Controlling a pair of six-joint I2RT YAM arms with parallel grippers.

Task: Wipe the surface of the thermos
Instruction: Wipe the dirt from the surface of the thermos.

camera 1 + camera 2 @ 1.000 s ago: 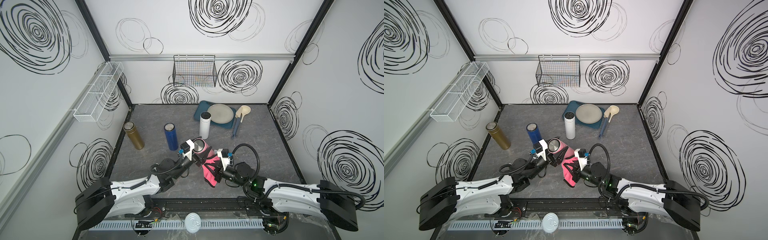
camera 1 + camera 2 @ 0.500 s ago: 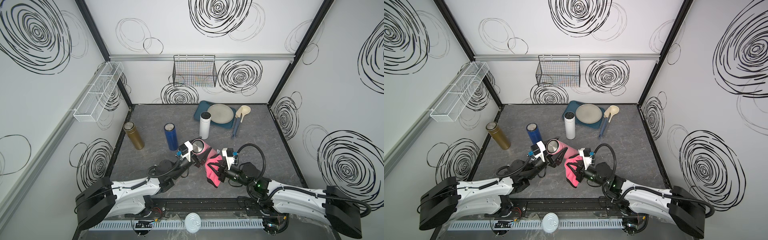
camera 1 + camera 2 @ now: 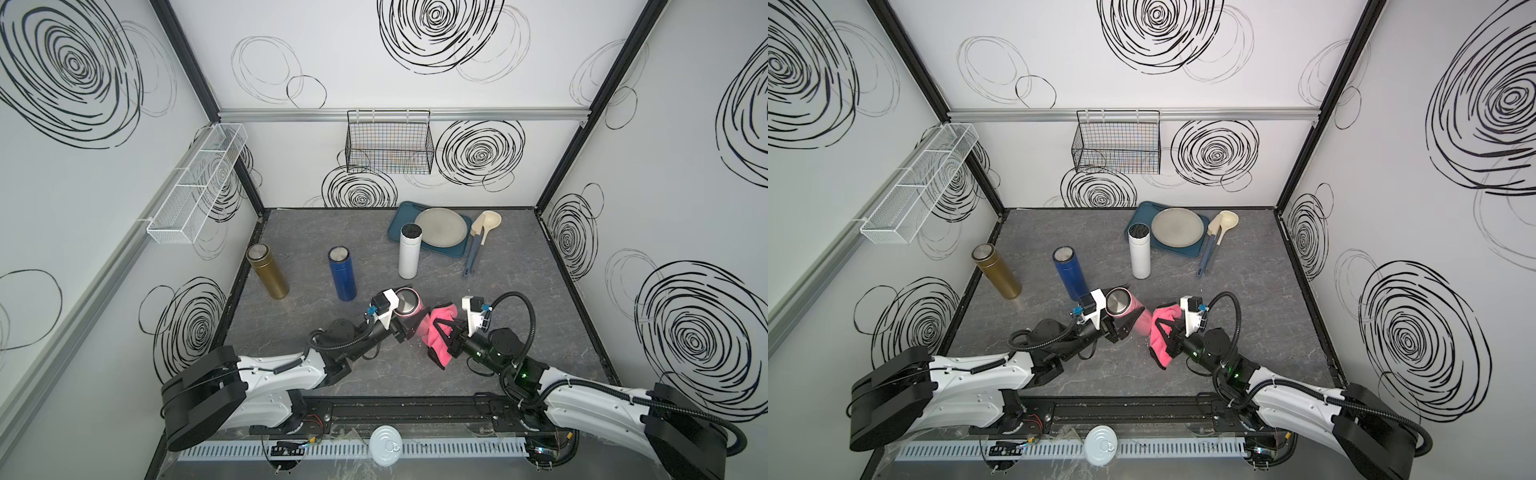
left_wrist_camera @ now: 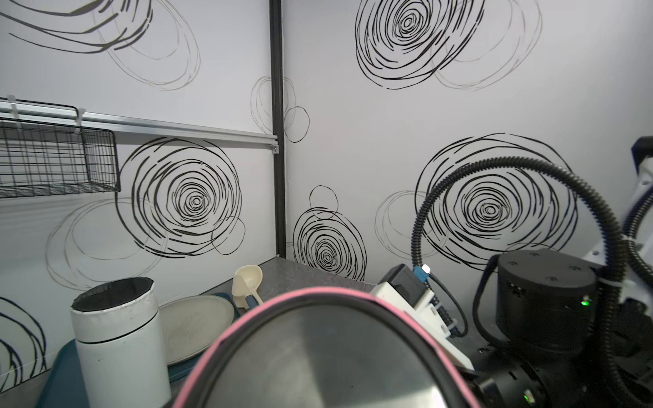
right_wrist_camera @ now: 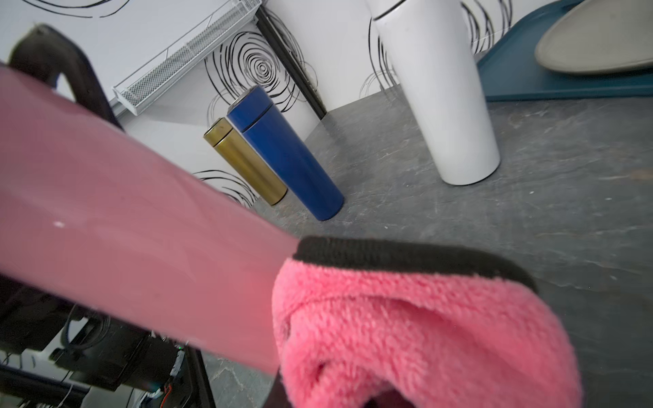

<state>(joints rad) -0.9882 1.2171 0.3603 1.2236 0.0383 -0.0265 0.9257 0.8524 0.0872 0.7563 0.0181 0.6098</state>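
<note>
The thermos [image 3: 407, 301] lies just left of the cloth [image 3: 438, 336], touching it, with a plate [image 3: 441, 226] on a tray [image 3: 399, 220] behind them

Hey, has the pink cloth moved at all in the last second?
Yes. Judged against the standing white thermos, the pink cloth has shifted to the robot's right.

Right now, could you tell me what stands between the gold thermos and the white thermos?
The blue thermos stands upright between the gold thermos and white thermos, touching neither, in both top views.

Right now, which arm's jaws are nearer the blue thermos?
Left. The left jaws grip the pink thermos beside the blue thermos; the right jaws, holding the cloth, sit beyond the pink thermos.
</note>
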